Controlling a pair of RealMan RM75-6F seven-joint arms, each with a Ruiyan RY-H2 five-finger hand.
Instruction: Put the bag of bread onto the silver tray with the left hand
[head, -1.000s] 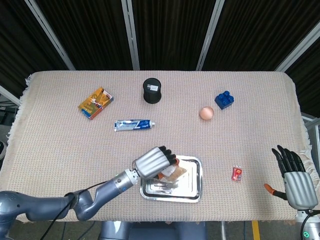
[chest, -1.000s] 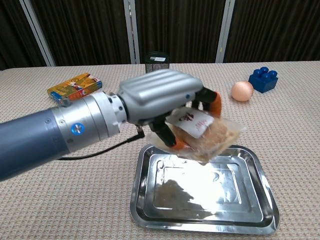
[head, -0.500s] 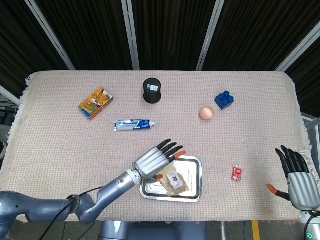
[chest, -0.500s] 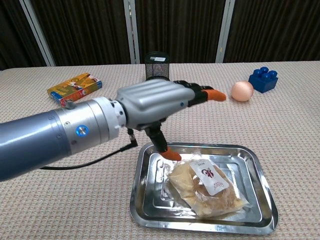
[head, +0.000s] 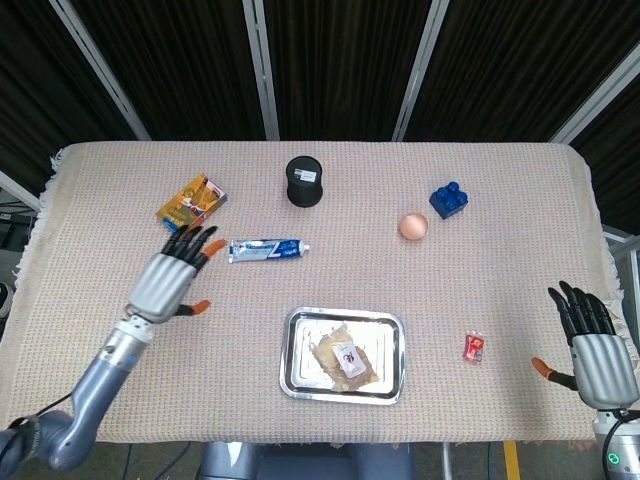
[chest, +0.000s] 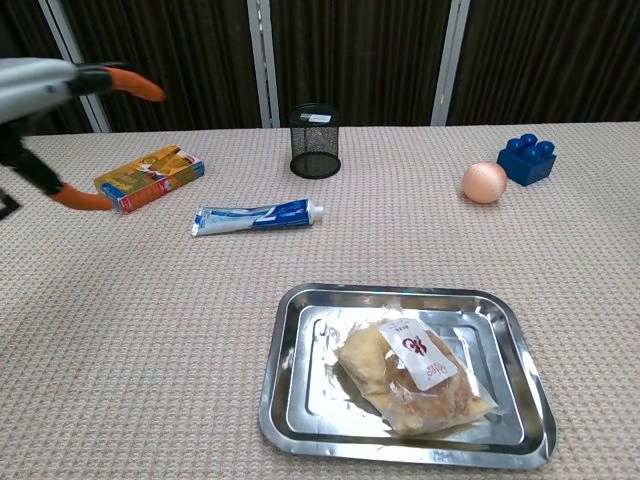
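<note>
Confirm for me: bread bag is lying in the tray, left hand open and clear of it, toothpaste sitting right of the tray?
Not quite. The toothpaste lies up and to the left of the tray, near the left hand, as the head view shows. The bread bag does lie in the tray, and the left hand is open and clear of it.

Toothpaste tube (head: 268, 250), black mesh cup (head: 304, 181), egg (head: 413, 226) — blue block (head: 449, 199), orange box (head: 191, 205), red packet (head: 474, 348)

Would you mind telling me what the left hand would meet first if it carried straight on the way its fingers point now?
Probably the orange snack box: the open left hand points up-table toward it, fingertips just short of it. Its height above the table is unclear, so it might pass over.
</note>
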